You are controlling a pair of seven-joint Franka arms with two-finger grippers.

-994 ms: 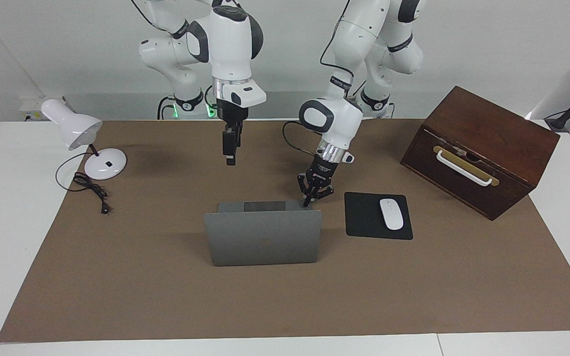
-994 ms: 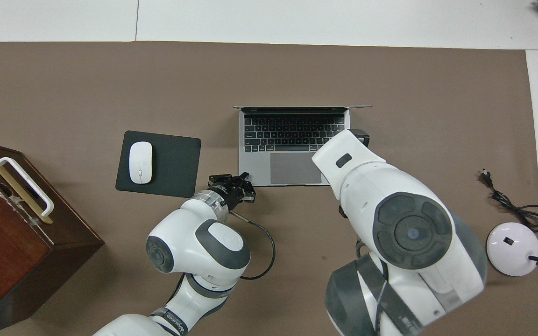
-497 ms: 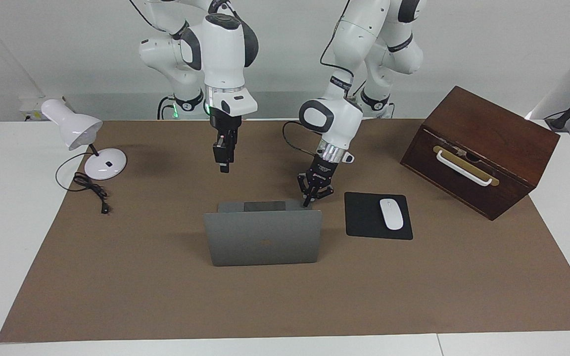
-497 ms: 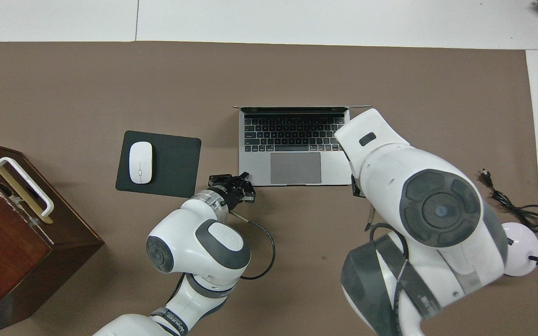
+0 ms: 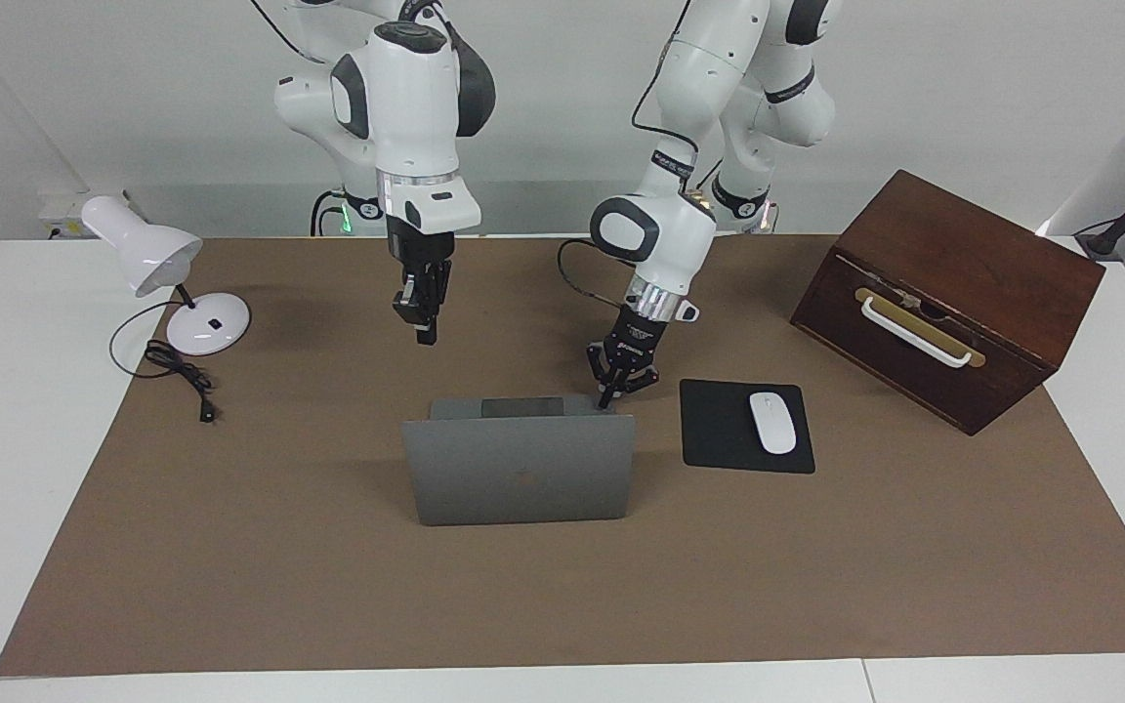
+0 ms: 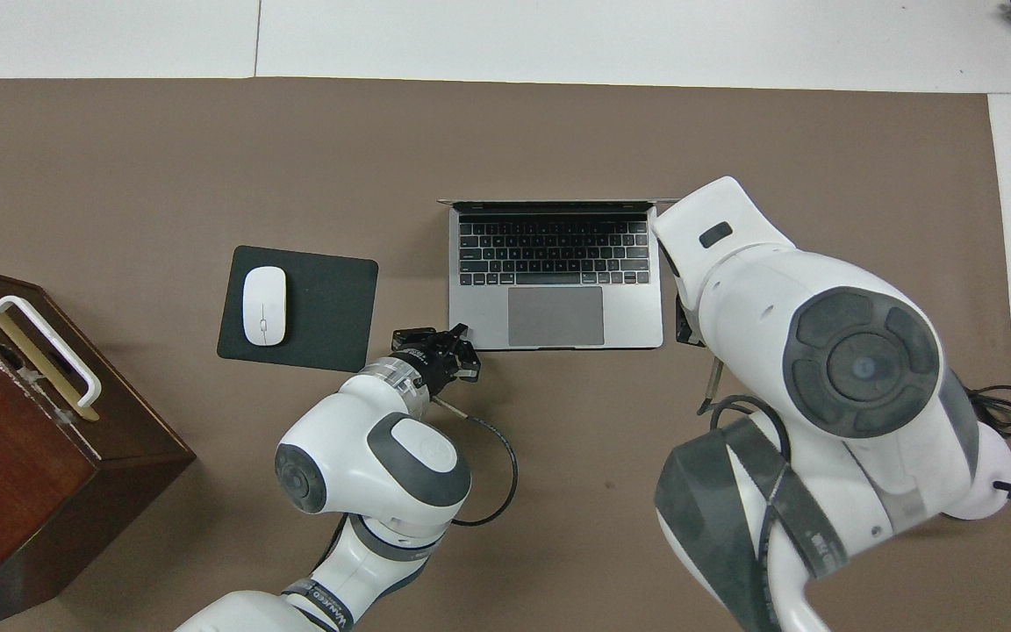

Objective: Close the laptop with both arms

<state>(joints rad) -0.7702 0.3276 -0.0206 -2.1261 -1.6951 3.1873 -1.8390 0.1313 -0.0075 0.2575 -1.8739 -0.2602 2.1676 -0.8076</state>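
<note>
Left gripper (image 5: 608, 398) fingers (image 5: 604, 395): pinched together, tips down at the corner of the laptop (image 5: 521, 469) base nearest the robots on the left arm's end; holding nothing.
Right gripper (image 5: 422, 330) fingers (image 5: 423, 334): shut, empty, hanging in the air over bare mat (image 5: 279, 547) just off the laptop's edge toward the right arm's end; well clear of the lid.
Laptop: mid-desk, open, lid upright with its logo side turned away from the robots, keyboard facing them.
Mouse pad (image 5: 719, 430): just beside the laptop toward the left arm's end, white mouse (image 5: 772, 422) on it.
Wooden box (image 5: 943, 293): at the left arm's end of the desk, apart from the pad.
Lamp (image 5: 172, 283): near the desk corner at the right arm's end, cord (image 5: 182, 373) trailing on the mat.
Open room: bare mat from the lid out to the desk edge farthest from the robots.
</note>
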